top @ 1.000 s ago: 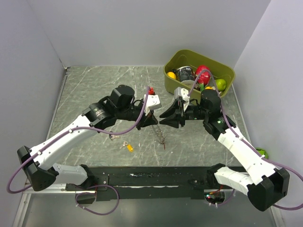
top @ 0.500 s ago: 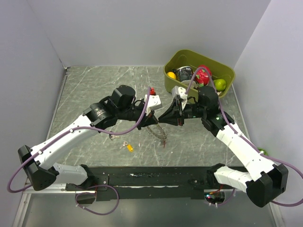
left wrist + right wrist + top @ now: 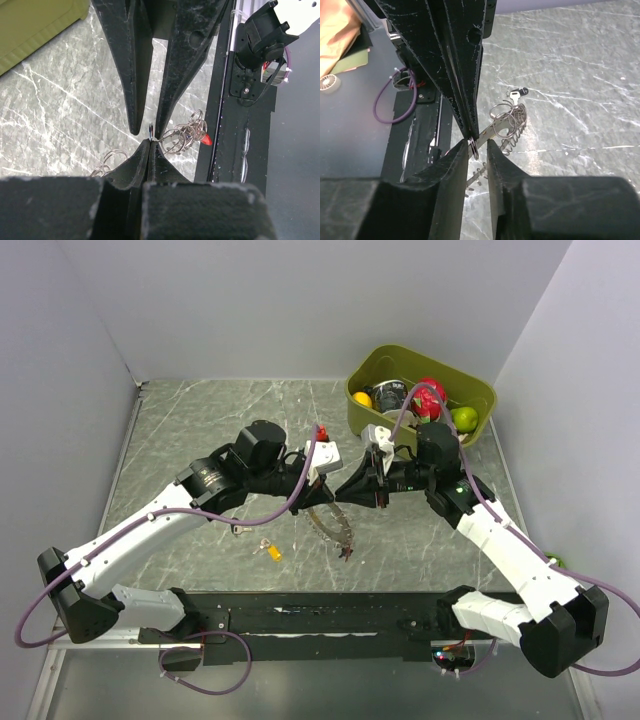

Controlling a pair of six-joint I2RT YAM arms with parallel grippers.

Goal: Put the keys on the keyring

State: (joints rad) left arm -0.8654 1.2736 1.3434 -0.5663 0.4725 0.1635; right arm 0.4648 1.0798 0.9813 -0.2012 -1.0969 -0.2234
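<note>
Mid-table (image 3: 200, 420), btwn tips of left gripper (image 3: 328, 498) & right gripper (image 3: 343, 492), nose to nose: keyring (image 3: 336, 526), dangling below. To L, nearer arm bases: keys (image 3: 267, 547) on tabletop. Far R corner: bin (image 3: 482, 392), items inside.

top view bright, even, soft light from above; faint soft shadow under left arm (image 3: 140, 530) on table (image 3: 180, 430). wrist views dimmer, contrasty. close fingers (image 3: 131, 172) blurred, fuzzy-edged, fill frame bottom. small glints on keyring (image 3: 187, 135). tabletop beyond in focus.
</note>
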